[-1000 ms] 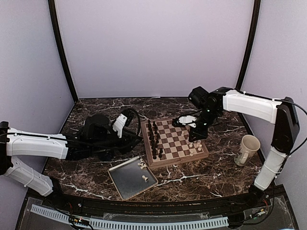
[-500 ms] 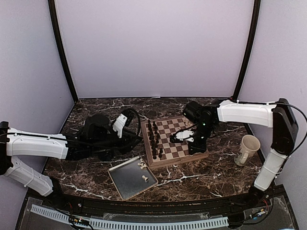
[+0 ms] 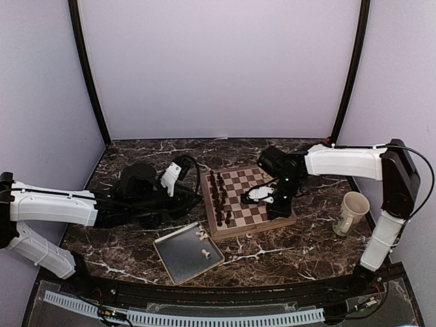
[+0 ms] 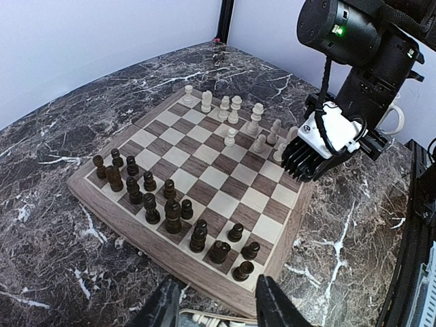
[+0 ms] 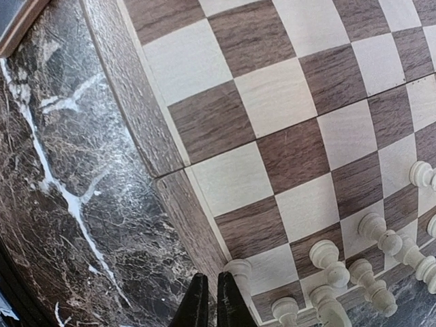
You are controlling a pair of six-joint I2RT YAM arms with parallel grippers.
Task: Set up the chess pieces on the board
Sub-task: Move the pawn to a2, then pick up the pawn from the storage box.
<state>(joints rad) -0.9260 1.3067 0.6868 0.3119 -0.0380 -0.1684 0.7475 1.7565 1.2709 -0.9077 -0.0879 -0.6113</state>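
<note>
The board (image 3: pixel 246 199) lies mid-table, with dark pieces (image 3: pixel 218 197) along its left side. Several cream chess pieces (image 4: pixel 235 109) stand along its right side; they also show in the right wrist view (image 5: pixel 325 260). My right gripper (image 3: pixel 276 207) is low over the board's near right corner; in its wrist view it (image 5: pixel 212 279) is shut with nothing between the fingers, just left of a cream pawn (image 5: pixel 238 271). My left gripper (image 4: pixel 218 294) is open and empty, held left of the board (image 4: pixel 225 185) above the tray's edge. Three cream pieces (image 3: pixel 203 236) lie in the tray.
A grey metal tray (image 3: pixel 178 257) sits in front of the board's left corner. A cream mug (image 3: pixel 353 212) stands on the right of the table. The right arm's forearm (image 3: pixel 340 161) reaches over the board's far right side.
My right gripper has moved from the board's far right side toward its near right corner and dropped low, now covering the cream pieces there. The left arm has hardly moved.
</note>
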